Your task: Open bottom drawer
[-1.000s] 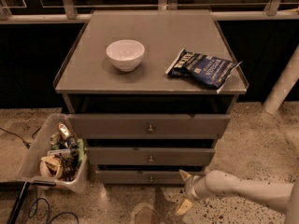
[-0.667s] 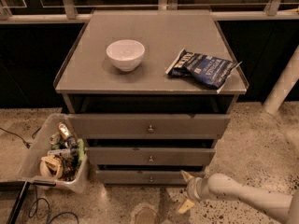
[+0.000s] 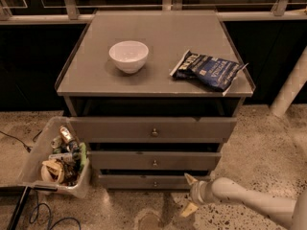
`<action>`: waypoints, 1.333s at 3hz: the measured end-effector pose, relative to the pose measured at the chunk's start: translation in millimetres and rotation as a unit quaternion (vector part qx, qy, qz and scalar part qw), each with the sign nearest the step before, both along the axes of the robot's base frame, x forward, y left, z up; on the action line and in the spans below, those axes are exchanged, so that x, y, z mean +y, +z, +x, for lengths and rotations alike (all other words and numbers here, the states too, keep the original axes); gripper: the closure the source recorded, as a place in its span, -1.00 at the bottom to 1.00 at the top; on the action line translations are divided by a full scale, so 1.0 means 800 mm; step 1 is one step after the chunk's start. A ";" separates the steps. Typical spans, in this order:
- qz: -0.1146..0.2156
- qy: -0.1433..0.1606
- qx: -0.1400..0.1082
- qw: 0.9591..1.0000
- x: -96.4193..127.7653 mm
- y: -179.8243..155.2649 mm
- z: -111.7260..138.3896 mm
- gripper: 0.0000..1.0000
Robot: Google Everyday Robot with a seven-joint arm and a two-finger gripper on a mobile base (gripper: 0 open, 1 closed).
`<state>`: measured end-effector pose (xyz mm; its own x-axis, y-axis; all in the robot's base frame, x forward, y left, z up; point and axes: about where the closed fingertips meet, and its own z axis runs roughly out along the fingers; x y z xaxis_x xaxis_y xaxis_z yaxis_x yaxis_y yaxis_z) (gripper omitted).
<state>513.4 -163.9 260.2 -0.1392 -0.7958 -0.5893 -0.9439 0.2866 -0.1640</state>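
Note:
The bottom drawer [image 3: 134, 181] is the lowest, slimmest grey front of the cabinet, with a small round metal knob [image 3: 155, 182]. Its front sits about level with the drawer above. My gripper [image 3: 188, 194] is low near the floor, at the drawer's right end and to the right of the knob. Its two pale fingers are spread apart, one fingertip [image 3: 190, 178] up near the drawer's front and the other down by the floor, with nothing between them. My white arm [image 3: 249, 200] comes in from the lower right.
A white bowl [image 3: 128, 55] and a blue snack bag [image 3: 208, 70] lie on the cabinet top [image 3: 158, 37]. A clear bin of clutter [image 3: 57, 159] stands on the floor to the left, with cables by it. A white post [image 3: 290, 87] stands at right.
The gripper has edged very slightly left toward the cabinet. The drawers have not moved.

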 end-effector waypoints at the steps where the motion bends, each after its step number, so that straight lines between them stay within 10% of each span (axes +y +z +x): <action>1: 0.002 -0.002 -0.033 0.999 -0.003 -0.007 0.028 -1.00; 4: -0.010 -0.002 -0.042 0.999 -0.007 -0.044 0.051 -1.00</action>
